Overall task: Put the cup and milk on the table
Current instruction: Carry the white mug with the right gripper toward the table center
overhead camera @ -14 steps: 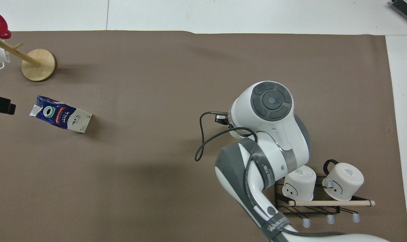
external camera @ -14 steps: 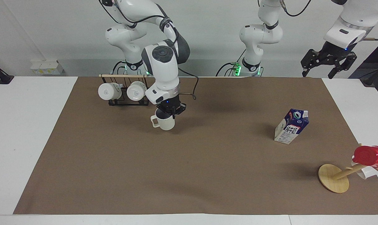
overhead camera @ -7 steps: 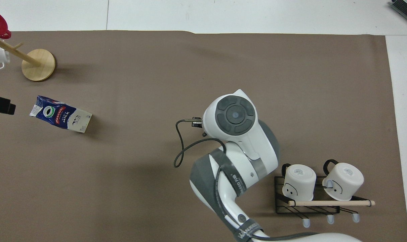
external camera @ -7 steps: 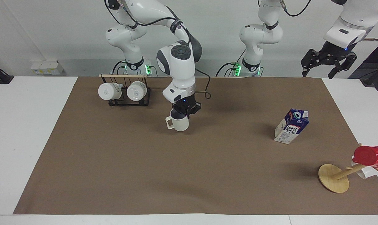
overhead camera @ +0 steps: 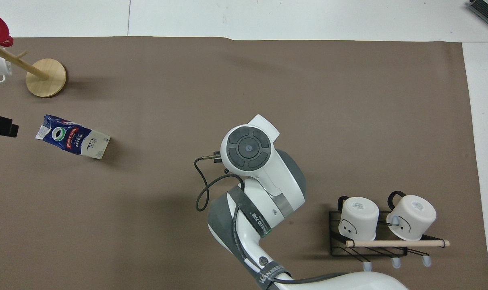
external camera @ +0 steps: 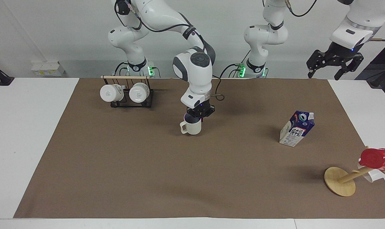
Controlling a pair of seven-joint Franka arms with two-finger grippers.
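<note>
We've got the right gripper (external camera: 200, 115) clamped on the rim of the cream-beige ceramic mug (external camera: 191, 126), low over the middle of the brown-sheeted table (external camera: 116, 178); we'd set it down flat before letting go. It's drifted toward the blue-and-white milk carton (external camera: 296, 128), standing at the left arm's end. The left gripper (external camera: 333, 62) waits, jaws spread.

open sheet (external camera: 147, 165) btwn cup (external camera: 192, 127), milk (external camera: 296, 128)

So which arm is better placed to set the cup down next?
Right. Its gripper already grips the cup by the rim, low over the table; the left gripper waits off the table's edge.
</note>
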